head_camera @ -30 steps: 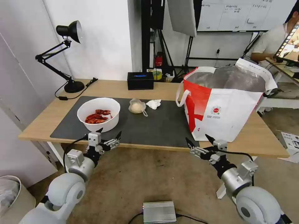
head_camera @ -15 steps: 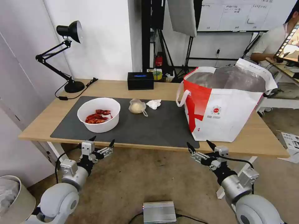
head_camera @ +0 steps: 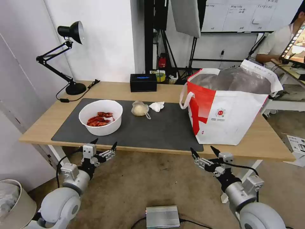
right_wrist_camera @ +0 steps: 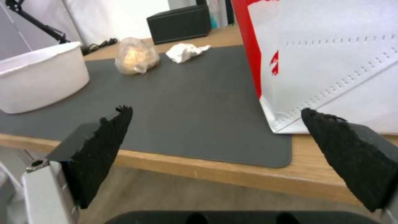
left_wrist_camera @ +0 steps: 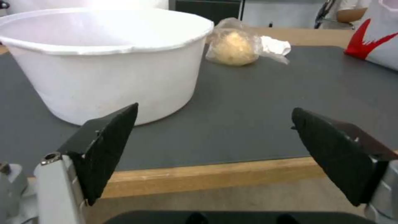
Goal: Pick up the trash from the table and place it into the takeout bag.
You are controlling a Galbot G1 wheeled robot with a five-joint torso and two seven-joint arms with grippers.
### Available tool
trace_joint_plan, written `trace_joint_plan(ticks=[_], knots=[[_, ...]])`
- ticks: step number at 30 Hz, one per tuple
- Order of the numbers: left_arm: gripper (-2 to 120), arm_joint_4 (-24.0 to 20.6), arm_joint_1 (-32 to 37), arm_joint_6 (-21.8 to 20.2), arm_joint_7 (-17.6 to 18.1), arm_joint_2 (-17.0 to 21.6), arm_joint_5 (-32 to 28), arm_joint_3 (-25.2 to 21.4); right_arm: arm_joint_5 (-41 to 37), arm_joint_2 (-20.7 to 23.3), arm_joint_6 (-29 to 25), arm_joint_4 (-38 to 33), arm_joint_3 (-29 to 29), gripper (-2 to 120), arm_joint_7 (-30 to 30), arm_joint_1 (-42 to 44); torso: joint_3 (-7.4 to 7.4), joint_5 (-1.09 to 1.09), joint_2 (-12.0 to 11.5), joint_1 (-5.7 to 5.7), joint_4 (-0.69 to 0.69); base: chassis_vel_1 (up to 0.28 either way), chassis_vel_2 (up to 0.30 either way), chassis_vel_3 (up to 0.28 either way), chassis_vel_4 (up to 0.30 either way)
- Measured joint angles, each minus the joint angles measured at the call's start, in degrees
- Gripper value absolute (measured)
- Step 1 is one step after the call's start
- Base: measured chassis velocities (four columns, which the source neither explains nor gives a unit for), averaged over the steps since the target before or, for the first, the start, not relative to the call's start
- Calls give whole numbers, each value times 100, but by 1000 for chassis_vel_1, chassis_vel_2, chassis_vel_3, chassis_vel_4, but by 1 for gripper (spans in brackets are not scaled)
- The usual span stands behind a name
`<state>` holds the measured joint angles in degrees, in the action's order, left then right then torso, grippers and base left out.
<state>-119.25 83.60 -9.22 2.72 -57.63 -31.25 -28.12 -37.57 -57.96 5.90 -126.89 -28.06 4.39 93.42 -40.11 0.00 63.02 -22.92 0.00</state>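
A long light-wood worktop (head_camera: pixel 152 90) on white legs carries a large dark grey mat (head_camera: pixel 159 127). Toward the mat's left end stands a round white bowl (head_camera: pixel 100 117) holding red crayfish shells (head_camera: pixel 99 118). Near it, toward the mat's far edge, lies a small clear plastic bag of beige matter (head_camera: pixel 139 109), and just beside that a crumpled white tissue (head_camera: pixel 157 106). At the right end of the worktop stands a large boxy white-and-red takeout bag (head_camera: pixel 228 108), upright and open at the top, showing its silver foil lining (head_camera: pixel 235 81), a white strap handle (head_camera: pixel 183 95) and a small round red logo (head_camera: pixel 220 112); its near corner sits on the mat's right end. A black box (head_camera: pixel 143 82) rests at the far edge of the worktop, and a black articulated desk lamp (head_camera: pixel 68 57) stands at the far left corner. The left gripper (head_camera: pixel 103 145) hangs slightly above and in front of the worktop's near edge, facing the bowl, jaws spread and empty. The right gripper (head_camera: pixel 203 152) hangs likewise before the near edge, by the takeout bag's near corner, jaws spread and empty.
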Motion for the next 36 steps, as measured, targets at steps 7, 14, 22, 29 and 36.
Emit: trace_joint_plan(ticks=[7,14,22,29,36], knots=[[100,-11,-49,-6,-16,5,-10,13,-11,-25,49,-27,91,100,3,-147,0,0,0,0,0,0,0,0,0],[100,-1,-273,-38,0,68,-37,217,-240,-97,296,-88,300,100,57,-552,0,-1,0,0,-5,0,0,0,0],[100,-106,-301,-167,53,27,-35,301,-895,-43,708,549,1040,100,197,-1966,0,0,0,0,0,0,0,0,0],[100,-169,-288,-251,160,-19,-9,346,-1126,83,850,866,1466,100,315,-2613,0,0,-1,0,0,0,0,0,0],[100,-118,-282,-269,167,-113,34,356,-1306,40,1017,1322,2014,100,552,-3541,0,-1,-1,0,0,0,0,0,0]])
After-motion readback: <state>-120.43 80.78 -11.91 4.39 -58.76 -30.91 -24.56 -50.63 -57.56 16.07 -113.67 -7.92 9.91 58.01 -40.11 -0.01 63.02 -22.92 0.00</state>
